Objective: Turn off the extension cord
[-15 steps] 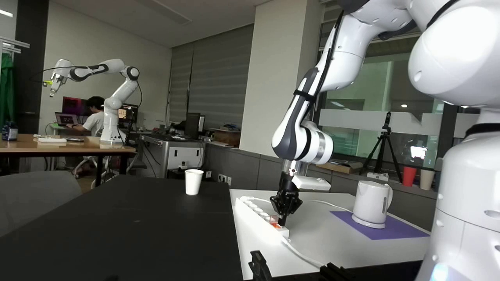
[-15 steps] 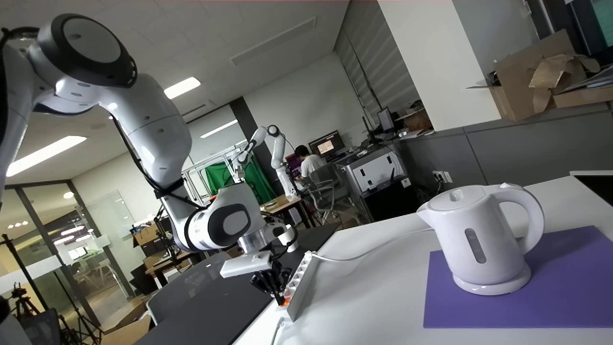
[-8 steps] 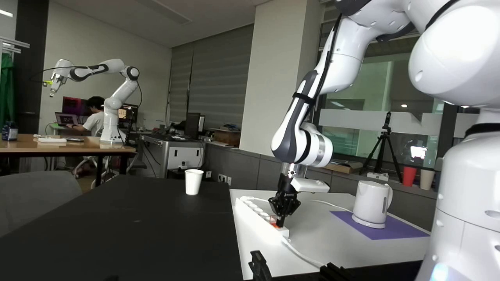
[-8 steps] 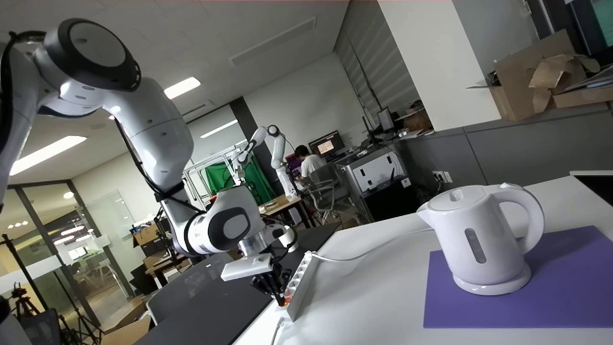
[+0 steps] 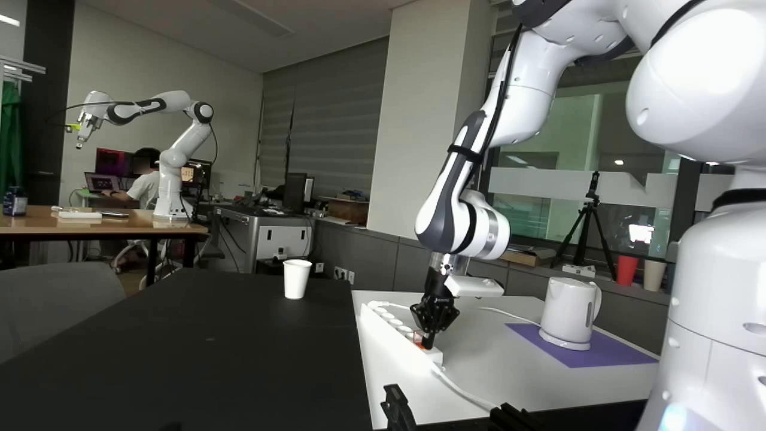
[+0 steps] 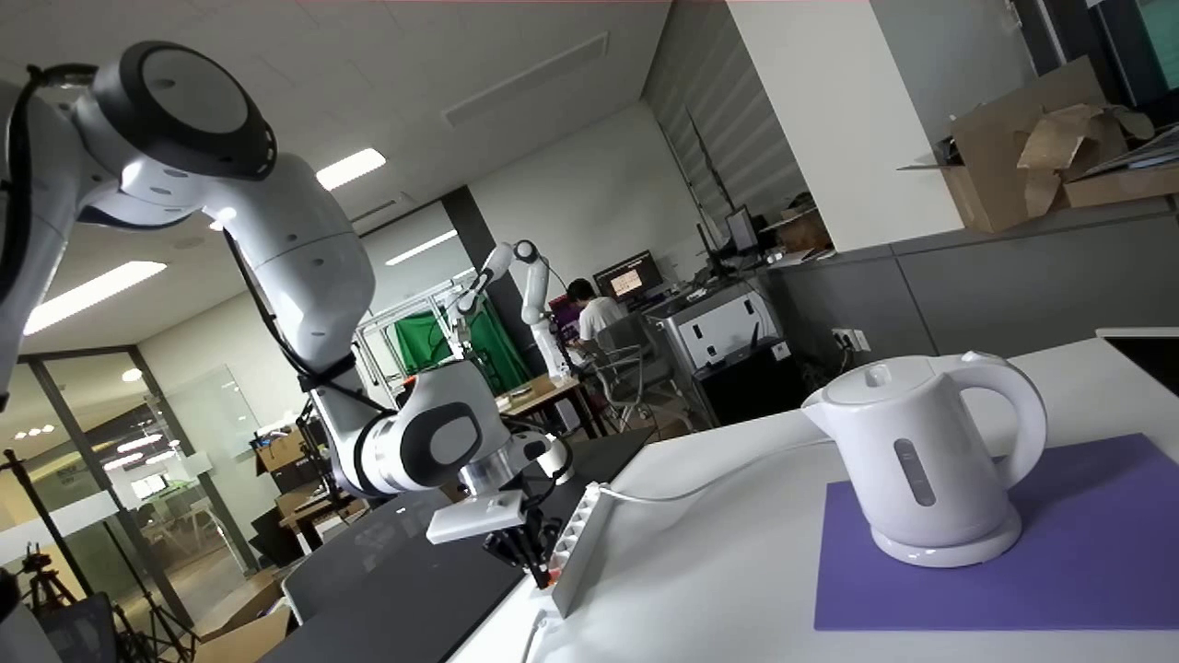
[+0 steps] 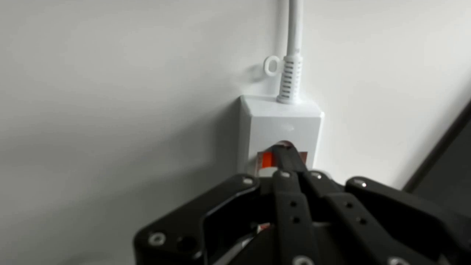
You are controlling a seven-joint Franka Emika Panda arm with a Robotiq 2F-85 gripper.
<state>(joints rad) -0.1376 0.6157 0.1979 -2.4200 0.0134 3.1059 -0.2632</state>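
The extension cord, a long white power strip, lies on the white table; its near end (image 5: 437, 357) and its side (image 6: 582, 560) show in the exterior views. In the wrist view its white end face (image 7: 285, 127) shows, with a cable leaving it. The red-orange switch (image 7: 267, 160) sits near that end, partly hidden behind my fingertips. It also shows in both exterior views (image 5: 418, 345) (image 6: 554, 576). My gripper (image 7: 289, 152) is shut, with its fingers together and nothing between them. In both exterior views its tips (image 5: 427, 346) (image 6: 542, 581) point down at the switch. Whether they touch it I cannot tell.
A white electric kettle (image 5: 568, 314) stands on a purple sheet (image 6: 1059, 543) on the white table (image 5: 479, 371). A thin cable (image 6: 709, 490) runs from the strip's far end toward the kettle. A black table (image 5: 209, 341) with a white paper cup (image 5: 296, 281) adjoins it.
My shut gripper has shifted slightly left and down over the switch in an exterior view, and the arm has dipped a little. The power strip and kettle have not visibly moved.
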